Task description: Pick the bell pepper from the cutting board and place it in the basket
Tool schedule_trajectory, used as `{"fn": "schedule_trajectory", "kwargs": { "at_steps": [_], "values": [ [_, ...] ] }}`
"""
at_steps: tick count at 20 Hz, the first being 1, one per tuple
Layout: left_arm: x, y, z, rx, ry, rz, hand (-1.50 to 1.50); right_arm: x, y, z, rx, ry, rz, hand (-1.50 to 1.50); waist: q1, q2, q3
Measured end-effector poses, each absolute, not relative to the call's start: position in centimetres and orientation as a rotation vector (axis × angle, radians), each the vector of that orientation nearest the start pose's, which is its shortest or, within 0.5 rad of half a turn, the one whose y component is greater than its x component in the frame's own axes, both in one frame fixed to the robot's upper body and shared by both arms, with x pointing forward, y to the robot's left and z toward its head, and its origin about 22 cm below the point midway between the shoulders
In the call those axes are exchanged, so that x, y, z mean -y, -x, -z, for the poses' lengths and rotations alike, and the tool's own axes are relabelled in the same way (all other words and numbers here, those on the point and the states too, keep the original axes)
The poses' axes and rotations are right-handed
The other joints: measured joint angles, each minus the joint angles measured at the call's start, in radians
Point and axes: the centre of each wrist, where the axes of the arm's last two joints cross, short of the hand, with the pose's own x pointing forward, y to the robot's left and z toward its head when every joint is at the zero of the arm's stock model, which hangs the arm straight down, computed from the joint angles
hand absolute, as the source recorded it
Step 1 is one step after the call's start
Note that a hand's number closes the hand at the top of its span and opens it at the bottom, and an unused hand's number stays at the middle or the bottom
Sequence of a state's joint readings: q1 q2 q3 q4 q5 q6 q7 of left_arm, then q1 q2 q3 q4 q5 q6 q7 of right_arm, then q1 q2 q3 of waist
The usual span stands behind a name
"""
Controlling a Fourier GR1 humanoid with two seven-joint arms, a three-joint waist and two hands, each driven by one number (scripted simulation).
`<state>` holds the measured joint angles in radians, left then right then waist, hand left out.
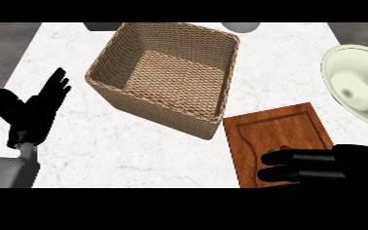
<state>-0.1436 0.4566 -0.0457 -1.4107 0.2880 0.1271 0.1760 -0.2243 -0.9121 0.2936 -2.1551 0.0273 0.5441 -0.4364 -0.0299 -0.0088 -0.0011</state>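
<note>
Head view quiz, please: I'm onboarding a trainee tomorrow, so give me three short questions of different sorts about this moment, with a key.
1. True or false: the basket already holds the bell pepper.
2. Which hand is over the cutting board? A) left hand B) right hand
3. Fill in: the pale bowl shows at the view's ____ edge.

Key: 1. False, its woven floor is bare. 2. B, the right hand lies on the board, fingers curled, with a speck of red and green at its fingertips; the left hand rests open at the left. 3. Right.
</note>
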Motion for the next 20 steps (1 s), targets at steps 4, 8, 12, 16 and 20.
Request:
{"fn": "schedule_trajectory", "kwargs": {
  "at_steps": [4,8,12,16,20],
  "values": [
    [-32.1,-28.0,-3.6,1.376,-0.208,0.053,0.00,25.9,-21.7,-24.4,-2.615,0.082,2.513,-1.50,0.010,0.003,-0.001],
    [-31.9,-28.6,-3.9,1.381,-0.203,0.073,0.00,26.4,-22.5,-27.8,-2.474,-0.093,2.690,-1.50,0.028,0.007,-0.001],
    [-31.5,-29.1,-4.2,1.387,-0.192,0.080,0.00,27.6,-23.4,-29.4,-2.316,-0.113,2.880,-1.50,0.035,0.010,0.000],
    [-31.9,-29.3,-4.0,1.383,-0.194,0.074,0.00,28.9,-24.0,-30.3,-2.289,-0.148,2.946,-1.50,0.035,0.011,0.001],
    [-31.5,-29.5,-3.8,1.383,-0.191,0.077,0.00,30.7,-25.0,-30.1,-2.361,-0.117,2.958,-1.50,0.038,0.013,0.002]
  ]
}}
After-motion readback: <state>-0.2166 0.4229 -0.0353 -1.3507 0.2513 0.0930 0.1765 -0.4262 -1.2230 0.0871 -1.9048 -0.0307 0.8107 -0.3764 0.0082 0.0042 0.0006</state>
